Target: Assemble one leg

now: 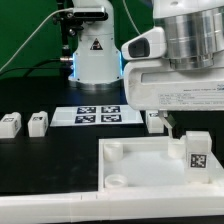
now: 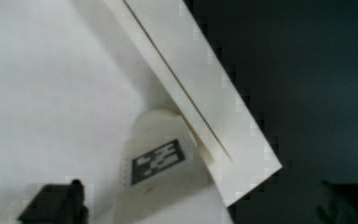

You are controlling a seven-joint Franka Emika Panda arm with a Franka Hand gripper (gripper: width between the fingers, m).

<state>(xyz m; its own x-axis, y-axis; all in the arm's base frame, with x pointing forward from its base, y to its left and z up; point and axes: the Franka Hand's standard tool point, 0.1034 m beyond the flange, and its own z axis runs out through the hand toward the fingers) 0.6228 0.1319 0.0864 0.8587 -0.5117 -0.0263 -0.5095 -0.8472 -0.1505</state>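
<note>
A white leg [image 1: 197, 148] with a black-and-white tag stands upright on the near right corner of the large white panel [image 1: 140, 160]. In the wrist view the same leg [image 2: 158, 155] shows against the panel's edge [image 2: 202, 90]. My gripper [image 1: 172, 122] hangs over that leg, with a fingertip to either side of it. In the wrist view the gripper [image 2: 199, 205] is open, with dark fingertips [image 2: 55, 203] wide apart and nothing held between them.
Two more legs [image 1: 10, 124] [image 1: 38, 122] lie on the black table at the exterior view's left, and another [image 1: 155, 120] lies behind the panel. The marker board [image 1: 100, 114] lies in front of the robot's base [image 1: 92, 55]. A round socket [image 1: 116, 182] shows on the panel's near corner.
</note>
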